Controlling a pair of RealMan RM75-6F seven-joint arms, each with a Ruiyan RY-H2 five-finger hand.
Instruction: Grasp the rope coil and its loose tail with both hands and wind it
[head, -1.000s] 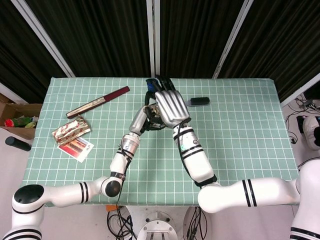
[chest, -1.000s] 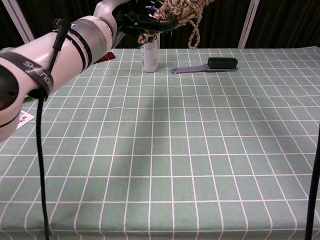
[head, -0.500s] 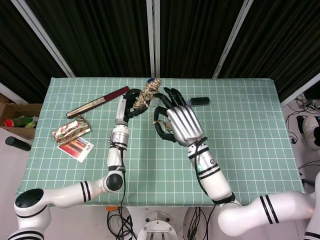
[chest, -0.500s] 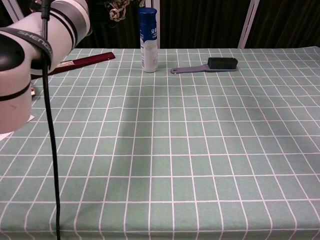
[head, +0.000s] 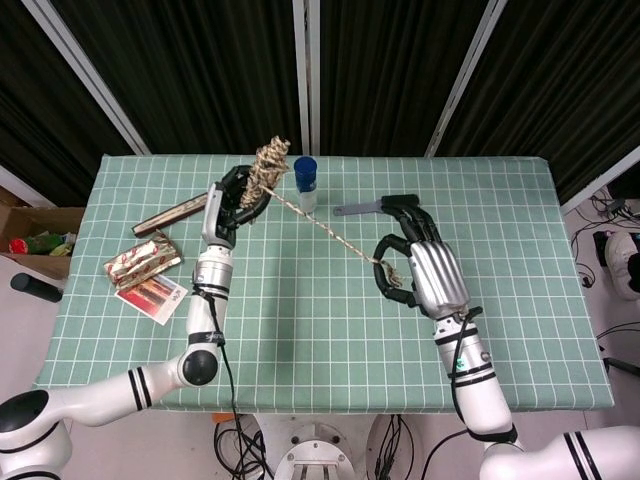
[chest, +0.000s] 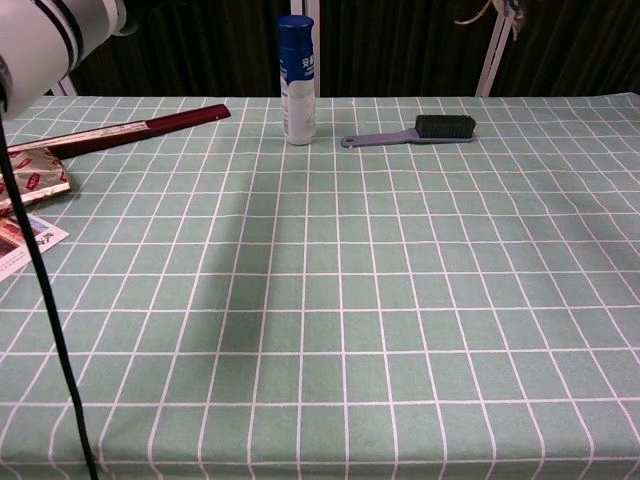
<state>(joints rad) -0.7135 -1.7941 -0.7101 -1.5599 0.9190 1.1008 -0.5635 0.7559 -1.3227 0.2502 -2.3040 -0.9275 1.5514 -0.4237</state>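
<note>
In the head view my left hand (head: 236, 196) grips a tan rope coil (head: 268, 162), held up over the table's back left. From the coil the loose tail (head: 330, 232) runs taut, down and to the right, to my right hand (head: 415, 262), which holds its end in curled fingers. Both hands are raised well above the cloth. The chest view catches only a scrap of the rope tail (chest: 478, 14) at the top edge and part of my left forearm (chest: 55, 35) in the top left corner.
A blue-capped white bottle (chest: 296, 80) stands at the back centre, with a purple brush (chest: 415, 130) lying to its right. A dark red folded fan (chest: 135, 128), a snack packet (head: 142, 262) and a card (head: 152, 296) lie at the left on the green checked tablecloth (chest: 330, 300).
The hands have drawn apart: the left carried the coil left and back, the right moved right and toward the front, pulling the tail out taut between them.
</note>
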